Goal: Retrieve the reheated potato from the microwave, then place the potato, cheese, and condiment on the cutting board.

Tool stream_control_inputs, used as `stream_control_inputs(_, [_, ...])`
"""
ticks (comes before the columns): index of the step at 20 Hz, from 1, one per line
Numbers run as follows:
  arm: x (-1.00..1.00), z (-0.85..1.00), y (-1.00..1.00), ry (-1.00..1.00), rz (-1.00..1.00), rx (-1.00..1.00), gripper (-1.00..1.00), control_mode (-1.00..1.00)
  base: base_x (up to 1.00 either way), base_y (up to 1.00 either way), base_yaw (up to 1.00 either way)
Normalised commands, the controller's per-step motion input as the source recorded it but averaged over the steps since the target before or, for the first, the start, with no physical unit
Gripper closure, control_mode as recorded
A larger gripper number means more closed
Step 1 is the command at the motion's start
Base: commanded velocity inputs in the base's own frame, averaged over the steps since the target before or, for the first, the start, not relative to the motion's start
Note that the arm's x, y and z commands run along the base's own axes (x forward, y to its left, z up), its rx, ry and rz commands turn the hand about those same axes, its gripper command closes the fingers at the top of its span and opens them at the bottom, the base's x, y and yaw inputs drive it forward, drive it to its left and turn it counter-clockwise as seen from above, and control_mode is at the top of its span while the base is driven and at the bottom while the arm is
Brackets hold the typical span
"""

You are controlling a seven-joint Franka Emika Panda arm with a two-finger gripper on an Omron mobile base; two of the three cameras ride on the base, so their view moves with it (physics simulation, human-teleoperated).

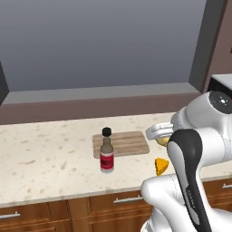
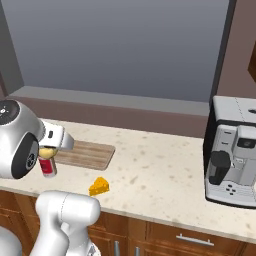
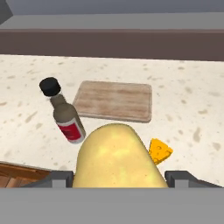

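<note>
Potato sits gripped between the jaws, carried above the table just short of the cutting board (bare so far). Cheese and condiment wait beside that board. Next, I judge: forward, lower, release.

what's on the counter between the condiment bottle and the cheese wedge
Nothing: bare speckled counter lies between the condiment and the cheese in the left base view. The cutting board sits farther back, behind that gap.
</note>
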Motion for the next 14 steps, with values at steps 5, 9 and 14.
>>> stream_control_inputs(5, [0.00, 0.00, 0.00, 0.00, 0.00, 0.00, 1.00, 1.00, 0.00, 0.00, 0.00])
stream_control_inputs(9, [0.00, 0.00, 0.00, 0.00, 0.00, 0.00, 1.00, -1.00, 0.00, 0.00, 0.00])
stream_control_inputs(14, [0.00, 0.00, 0.00, 0.00, 0.00, 0.00, 1.00, -1.00, 0.00, 0.00, 0.00])
